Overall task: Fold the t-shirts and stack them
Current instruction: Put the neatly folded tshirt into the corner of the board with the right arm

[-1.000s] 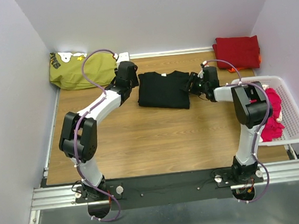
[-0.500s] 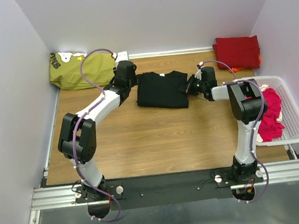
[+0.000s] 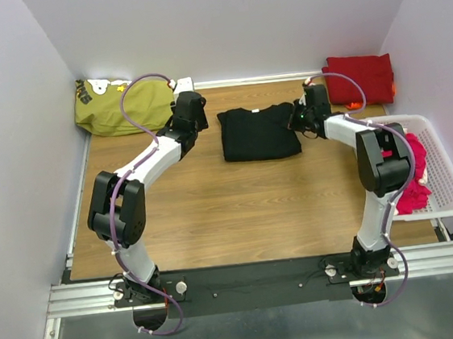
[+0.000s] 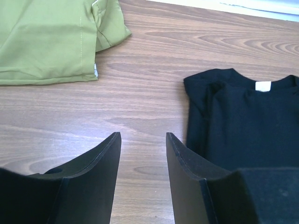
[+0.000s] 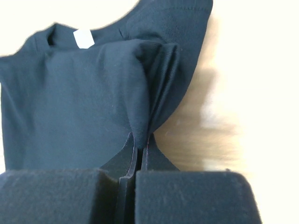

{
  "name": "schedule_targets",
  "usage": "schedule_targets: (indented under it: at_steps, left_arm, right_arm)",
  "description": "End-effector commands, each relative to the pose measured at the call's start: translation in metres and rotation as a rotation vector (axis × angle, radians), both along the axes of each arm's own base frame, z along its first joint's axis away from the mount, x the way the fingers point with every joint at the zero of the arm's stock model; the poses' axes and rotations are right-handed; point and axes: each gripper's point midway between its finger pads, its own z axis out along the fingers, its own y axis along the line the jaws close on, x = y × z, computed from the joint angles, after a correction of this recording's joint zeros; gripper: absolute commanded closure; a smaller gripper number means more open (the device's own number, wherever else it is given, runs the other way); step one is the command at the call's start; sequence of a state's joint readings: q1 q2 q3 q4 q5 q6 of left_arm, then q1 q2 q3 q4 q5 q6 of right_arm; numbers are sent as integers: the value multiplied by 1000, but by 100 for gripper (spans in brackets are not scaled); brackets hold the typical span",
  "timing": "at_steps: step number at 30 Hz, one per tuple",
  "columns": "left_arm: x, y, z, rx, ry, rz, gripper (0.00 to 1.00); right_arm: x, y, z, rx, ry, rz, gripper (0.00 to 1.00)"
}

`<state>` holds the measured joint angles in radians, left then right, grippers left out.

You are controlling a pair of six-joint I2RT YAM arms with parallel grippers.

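A folded black t-shirt lies on the wooden table, its neck label facing up. My right gripper is at the shirt's right edge. In the right wrist view this gripper is shut on a pinched fold of the black cloth. My left gripper hovers left of the shirt, clear of it. It stands open over bare wood, with the black t-shirt to its right. A folded dark red t-shirt rests in the far right corner. Bright pink t-shirts are bunched in a basket.
A white plastic basket sits at the right edge of the table. An olive green cloth lies in the far left corner and also shows in the left wrist view. Walls close in the table on three sides.
My right gripper has shut on the black t-shirt's right edge and drawn the shirt to the right and a little farther back. The left arm has barely moved.
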<state>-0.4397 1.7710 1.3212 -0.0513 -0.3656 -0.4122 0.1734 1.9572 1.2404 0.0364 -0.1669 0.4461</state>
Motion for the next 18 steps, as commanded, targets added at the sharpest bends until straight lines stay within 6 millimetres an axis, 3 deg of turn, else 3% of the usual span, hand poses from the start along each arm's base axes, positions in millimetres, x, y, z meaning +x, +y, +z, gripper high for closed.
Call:
schedule_targets:
  at_steps: [1,4,5,8,9,10,11,12,13,14,15,16,18]
  left_arm:
    - [1,0,13,-30,-23,2,48]
    - [0,0,15,-32,-25,-1,48]
    - [0,1,15,-31,-25,0,48]
    - [1,0,17,-35,-29,-1,48]
    - [0,0,16,-34,-27,-1,48]
    - [2,-2,17,-43,-27,-7,48]
    - [2,-3,18,-44,-27,-10,48]
    - [3,-4,15,-45,-22,-12,48]
    - [3,-6,16,-51,-23,-18,48]
    - [4,-6,16,-54,-21,-18,49]
    - [4,-8,12,-53,-14,-25,49]
    - [5,-9,11,-54,-10,-27,49]
    - [6,-10,8,-54,-6,-30,49]
  right_arm:
    - [28,-42,40,-212,-68,-88,99]
    - [44,-56,41,-267,-65,-103,99]
    - [57,-59,59,-271,-98,-112,99]
    - [78,-75,53,-303,-81,-124,99]
    - [93,-84,72,-308,-124,-141,99]
    - [115,-94,71,-323,-131,-150,99]
    - [120,-98,71,-327,-128,-151,99]
    - [134,-106,94,-331,-175,-168,99]
    - [140,-113,98,-342,-185,-184,99]
    - [144,-118,85,-348,-157,-186,99]
    - [148,-128,87,-351,-160,-202,99]
    - [158,-134,103,-349,-199,-217,99]
    - [166,-154,102,-353,-202,-244,99]
